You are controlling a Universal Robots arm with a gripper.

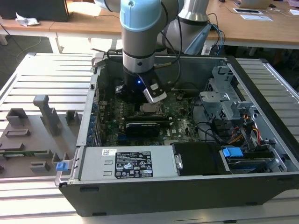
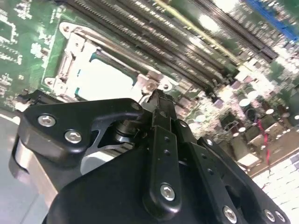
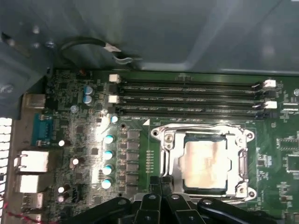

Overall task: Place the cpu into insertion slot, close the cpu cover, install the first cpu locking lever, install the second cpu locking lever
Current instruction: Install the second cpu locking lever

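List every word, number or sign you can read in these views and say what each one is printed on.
None can be read.
Black label on the power supply: print and symbols too small.
Small white sticker beside it: blurred.
Motherboard markings in both wrist views: too fine to read.
Cpu top in its socket: no legible marking.

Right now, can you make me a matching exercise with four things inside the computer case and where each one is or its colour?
Things:
1. cpu
2. cpu cover
3. memory slots
4. claw

Descriptions:
A. long black rows beside the socket
B. silvery frame lying flat around the chip
C. black, at the socket's edge
D. dull silver square seated in the socket

Pairs: 1-D, 2-B, 3-A, 4-C
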